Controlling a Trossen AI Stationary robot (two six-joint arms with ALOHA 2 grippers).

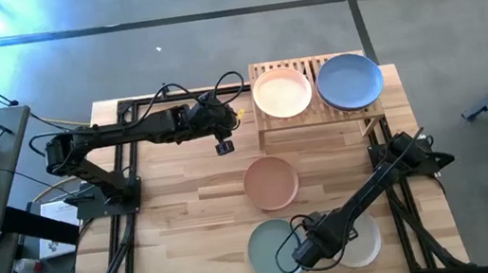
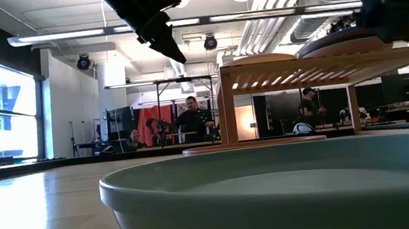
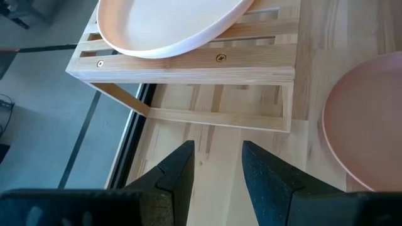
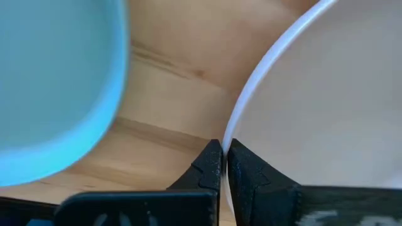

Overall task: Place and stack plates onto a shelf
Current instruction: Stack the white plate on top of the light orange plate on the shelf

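My right gripper (image 1: pixel 313 246) is near the table's front edge, between a mint plate (image 1: pixel 272 250) and a beige plate (image 1: pixel 362 240), shut on the beige plate's rim. My left gripper (image 1: pixel 224 146) hangs open above the table, left of the wooden shelf (image 1: pixel 318 118), with nothing between its fingers (image 3: pixel 182 169). On the shelf's slats lie a pale pink plate (image 1: pixel 281 91) and a light blue plate (image 1: pixel 348 81). A salmon plate (image 1: pixel 270 182) lies flat on the table in front of the shelf. My right gripper pinches the beige plate's rim (image 4: pixel 231 135) on the side facing the mint plate, one finger outside the rim and one over the plate's inside. The fingers come steeply from above. Whether the plate is off the table I cannot tell.
The mint plate (image 4: pixel 56 94) lies close beside the held rim, with a narrow strip of bare wood between them. In the low view the mint plate (image 2: pixel 276 192) fills the foreground and the shelf (image 2: pixel 322 57) stands behind it. People stand in the room beyond the table.
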